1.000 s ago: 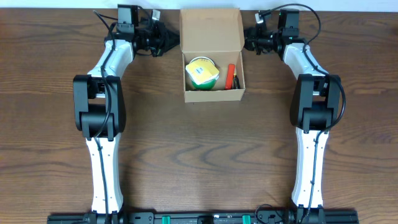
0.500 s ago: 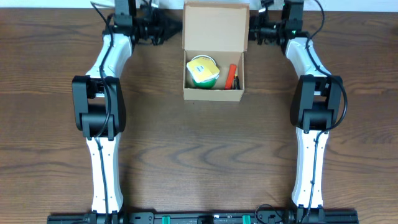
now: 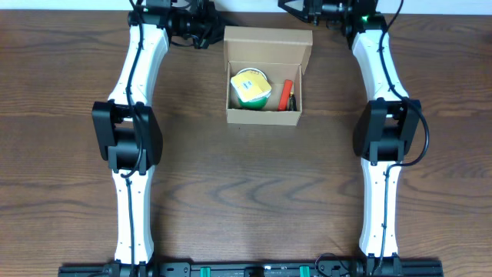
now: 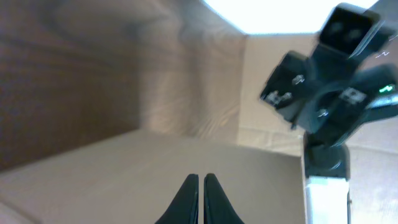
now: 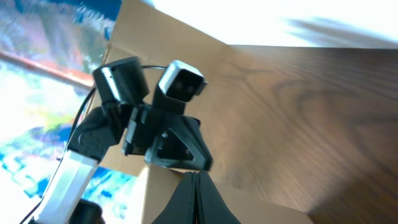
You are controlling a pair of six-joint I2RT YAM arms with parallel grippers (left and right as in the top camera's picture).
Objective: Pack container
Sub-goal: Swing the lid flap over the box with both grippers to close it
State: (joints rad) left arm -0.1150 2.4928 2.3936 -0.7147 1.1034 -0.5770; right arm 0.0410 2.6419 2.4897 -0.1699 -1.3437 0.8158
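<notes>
Box sits open at far centre of table, lid standing up at the back. Only the overhead shows the contents: yellow packet on a green round object on the left, red marker on the right. It puts the left gripper by the lid's top left corner and the right gripper behind the lid at the frame edge, jaws unreadable. Left wrist view: left gripper fingers pressed together, empty, over cardboard, contact unclear. Right wrist view: right gripper likewise pinched together, holding nothing, facing the left one.
</notes>
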